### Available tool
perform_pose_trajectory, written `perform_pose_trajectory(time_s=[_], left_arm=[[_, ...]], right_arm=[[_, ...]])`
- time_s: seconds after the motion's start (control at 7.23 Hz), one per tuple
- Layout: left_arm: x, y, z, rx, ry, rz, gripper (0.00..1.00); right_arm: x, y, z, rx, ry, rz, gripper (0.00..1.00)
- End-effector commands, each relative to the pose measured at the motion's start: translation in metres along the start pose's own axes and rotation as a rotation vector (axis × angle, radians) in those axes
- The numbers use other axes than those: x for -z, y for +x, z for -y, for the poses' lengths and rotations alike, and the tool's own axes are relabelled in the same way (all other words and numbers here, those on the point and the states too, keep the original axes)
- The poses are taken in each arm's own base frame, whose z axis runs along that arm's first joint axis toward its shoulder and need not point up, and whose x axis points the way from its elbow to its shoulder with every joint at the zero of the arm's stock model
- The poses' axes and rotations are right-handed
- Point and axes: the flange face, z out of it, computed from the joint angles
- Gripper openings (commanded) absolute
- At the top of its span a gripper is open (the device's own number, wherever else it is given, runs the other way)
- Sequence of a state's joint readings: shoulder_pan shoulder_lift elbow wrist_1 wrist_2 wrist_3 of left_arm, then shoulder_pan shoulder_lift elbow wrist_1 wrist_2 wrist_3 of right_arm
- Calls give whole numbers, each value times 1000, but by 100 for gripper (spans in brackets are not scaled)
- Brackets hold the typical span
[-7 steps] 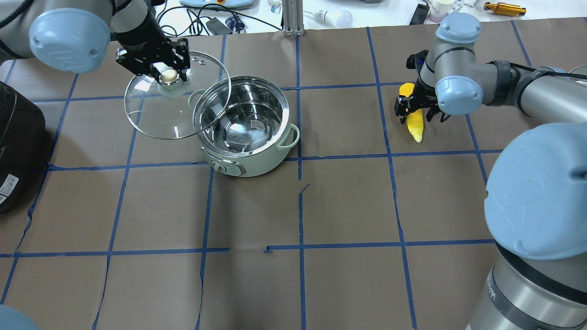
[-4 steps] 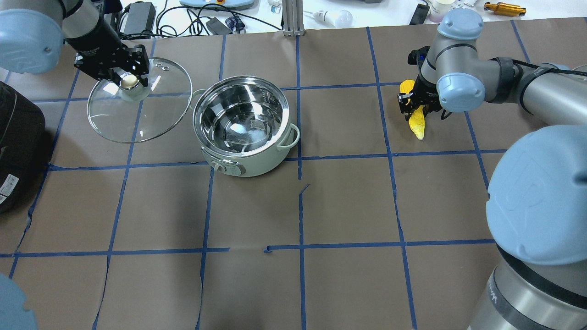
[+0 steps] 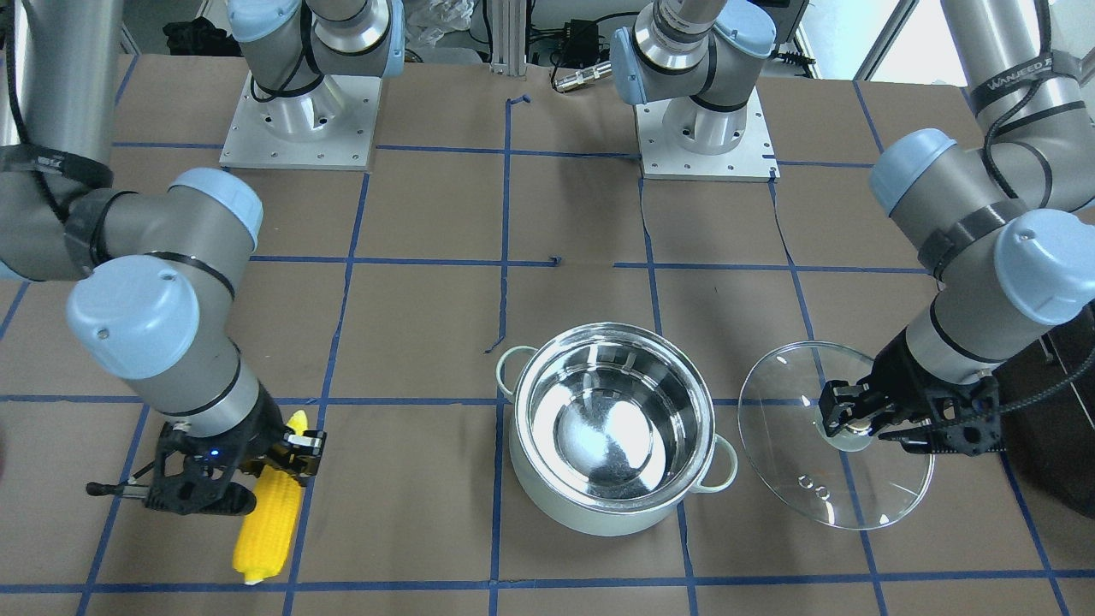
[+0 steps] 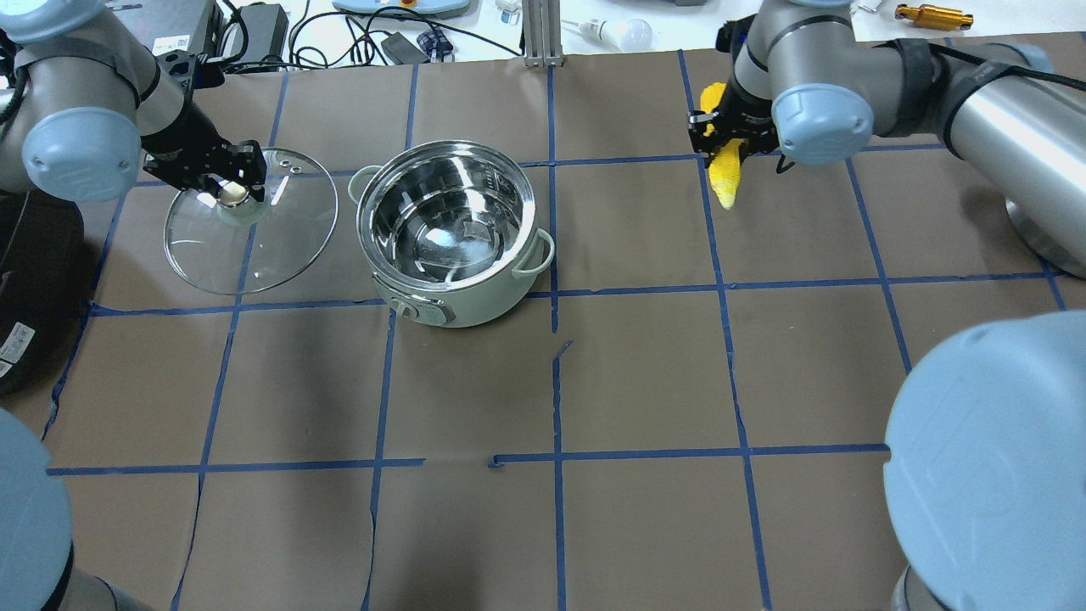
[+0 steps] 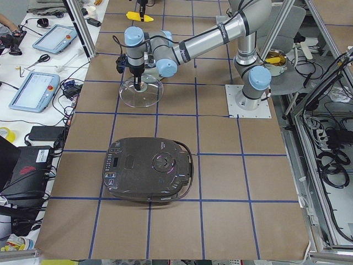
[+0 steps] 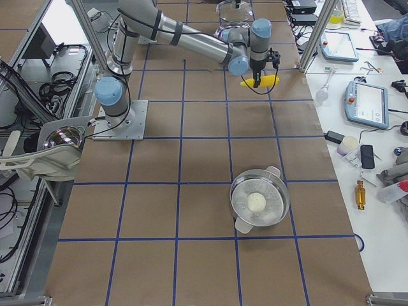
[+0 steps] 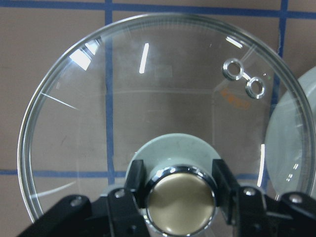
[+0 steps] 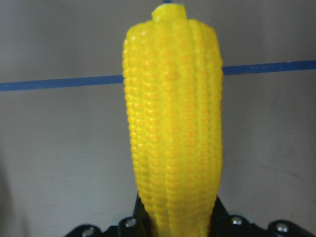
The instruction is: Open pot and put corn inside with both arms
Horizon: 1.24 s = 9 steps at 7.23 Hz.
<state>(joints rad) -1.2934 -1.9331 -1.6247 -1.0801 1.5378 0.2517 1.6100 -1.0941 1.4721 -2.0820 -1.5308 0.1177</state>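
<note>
— Where do we have the corn (image 4: 726, 178)?
— Pinched in our right gripper (image 4: 728, 140), well apart from the open pot (image 4: 475, 307). Our left gripper (image 4: 231, 188) clamps the glass lid (image 4: 254, 250) by its knob (image 7: 180, 202), just beside the pot.
— Anything else?
— A black cooker (image 5: 148, 168), farther from the pot than the lid; we can't read its label. Only the right-side view shows all of a second steel pot (image 6: 239, 201).

Pot (image 4: 475, 305) mid-table, lid (image 4: 271, 242) just beside it on robot's left; corn (image 4: 727, 174) well apart on its right

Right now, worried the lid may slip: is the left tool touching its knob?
Touching. In the left wrist view, fingers of the left tool press both sides of the brass knob.
</note>
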Motion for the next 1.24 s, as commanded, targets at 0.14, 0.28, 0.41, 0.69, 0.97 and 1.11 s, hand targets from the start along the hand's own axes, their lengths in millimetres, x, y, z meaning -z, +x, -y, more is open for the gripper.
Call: perform_pose_trajectory(time_s=[0.14, 0.28, 0.41, 0.69, 0.97, 1.11], left_arm=[[-36, -43, 1, 6, -17, -11, 2], [-49, -46, 4, 4, -25, -13, 1], [-59, -47, 7, 1, -15, -10, 1], [-67, -53, 9, -4, -15, 3, 1], [-79, -51, 3, 0, -40, -5, 2], [-84, -50, -1, 0, -49, -8, 9]], right_arm=[[83, -177, -45, -64, -26, 18, 0], [76, -219, -65, -66, -28, 21, 0], [64, -249, -79, -77, -36, 21, 0], [33, -298, -107, -72, -45, 13, 0], [3, -333, -136, -4, -44, -46, 0], [1, -334, -135, -3, -39, -41, 0]])
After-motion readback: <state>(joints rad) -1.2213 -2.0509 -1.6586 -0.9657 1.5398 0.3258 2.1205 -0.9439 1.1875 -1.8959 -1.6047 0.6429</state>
